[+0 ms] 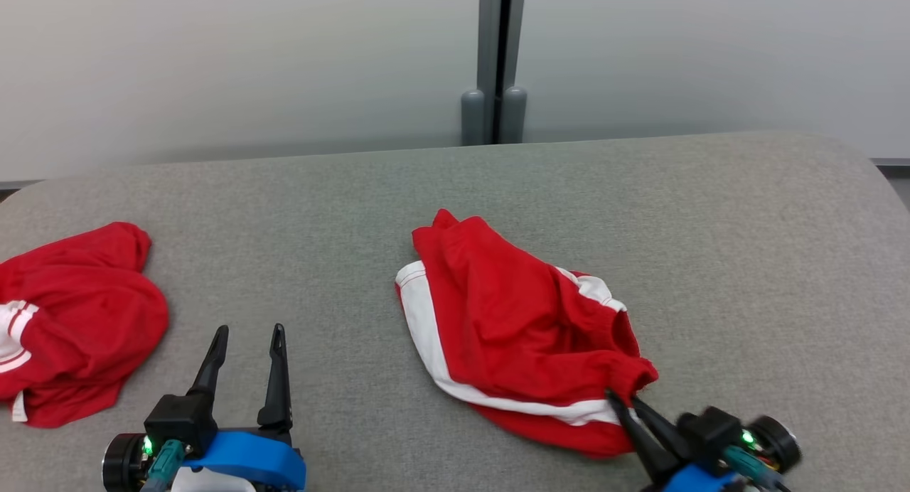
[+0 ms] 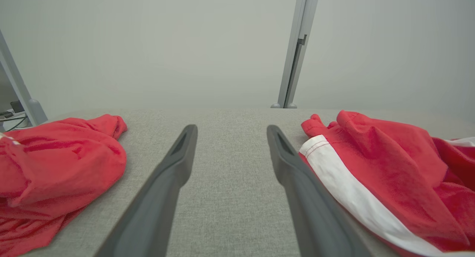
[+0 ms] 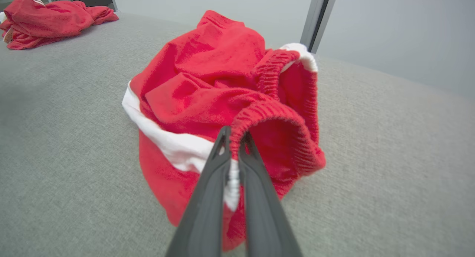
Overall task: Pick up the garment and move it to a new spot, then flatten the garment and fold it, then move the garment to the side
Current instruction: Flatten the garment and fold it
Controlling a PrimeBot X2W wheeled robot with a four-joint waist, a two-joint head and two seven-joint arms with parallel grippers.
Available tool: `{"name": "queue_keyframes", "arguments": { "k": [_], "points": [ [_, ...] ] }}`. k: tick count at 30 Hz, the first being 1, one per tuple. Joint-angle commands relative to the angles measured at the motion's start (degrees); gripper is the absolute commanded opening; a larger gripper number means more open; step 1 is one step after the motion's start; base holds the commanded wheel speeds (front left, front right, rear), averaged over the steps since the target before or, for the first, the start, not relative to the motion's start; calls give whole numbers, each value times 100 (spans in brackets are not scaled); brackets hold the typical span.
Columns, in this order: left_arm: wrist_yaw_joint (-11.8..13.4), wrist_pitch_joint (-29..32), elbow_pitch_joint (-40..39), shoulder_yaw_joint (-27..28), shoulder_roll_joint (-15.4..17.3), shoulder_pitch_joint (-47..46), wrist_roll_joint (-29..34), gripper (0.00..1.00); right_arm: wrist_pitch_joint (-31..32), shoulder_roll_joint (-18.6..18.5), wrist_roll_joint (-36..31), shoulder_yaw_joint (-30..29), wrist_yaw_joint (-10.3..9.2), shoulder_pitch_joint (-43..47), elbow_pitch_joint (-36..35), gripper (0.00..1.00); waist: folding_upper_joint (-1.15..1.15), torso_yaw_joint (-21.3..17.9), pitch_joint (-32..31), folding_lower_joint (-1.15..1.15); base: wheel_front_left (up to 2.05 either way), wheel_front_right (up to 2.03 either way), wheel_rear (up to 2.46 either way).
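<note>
- Clamping right gripper (image 3: 234, 132) jaws on the ribbed waistband (image 3: 274, 112) of the garment (image 1: 512, 321).
- Holding left gripper (image 1: 249, 330) jaws apart, empty.
- Judging it light, soft, limp: likely sagging once lifted, waistband gripping best.

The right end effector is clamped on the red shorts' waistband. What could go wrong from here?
1. The right end effector pinches only a thin edge of the elastic waistband of the crumpled red fabric shorts with white side stripes; it may slip when lifted.
2. Held at one point, the shorts would likely hang bunched, making flattening harder; the open left end effector holds nothing.
</note>
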Motion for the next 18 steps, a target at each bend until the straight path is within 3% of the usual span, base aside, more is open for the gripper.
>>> {"name": "queue_keyframes", "arguments": {
  "k": [1,9,10,11,12,18],
  "points": [
    [8,-15,1,-1,-4,-83,-20,100,-15,-74,-45,-299,2,348,-241,0,0,-81,-35,0,0,0,0],
    [9,-15,13,9,-6,-39,11,100,-17,-30,-174,-1209,2,1088,-391,0,0,-215,-66,0,0,0,0],
    [8,-15,19,18,-5,-17,11,100,-16,21,-132,-1276,2,1125,-357,16,0,-230,-75,0,0,0,0],
    [6,-15,28,18,-5,5,9,100,-17,89,-63,-1359,2,1132,-390,78,0,-244,-82,0,0,0,0],
    [4,-15,36,17,-5,14,6,100,-17,152,-32,-1439,2,1130,-442,100,0,-255,-89,0,0,0,0],
    [-10,-15,75,36,-5,45,20,100,-18,370,1,-1926,3,1125,-1435,100,0,-323,-135,0,0,0,0]
  ]
}}
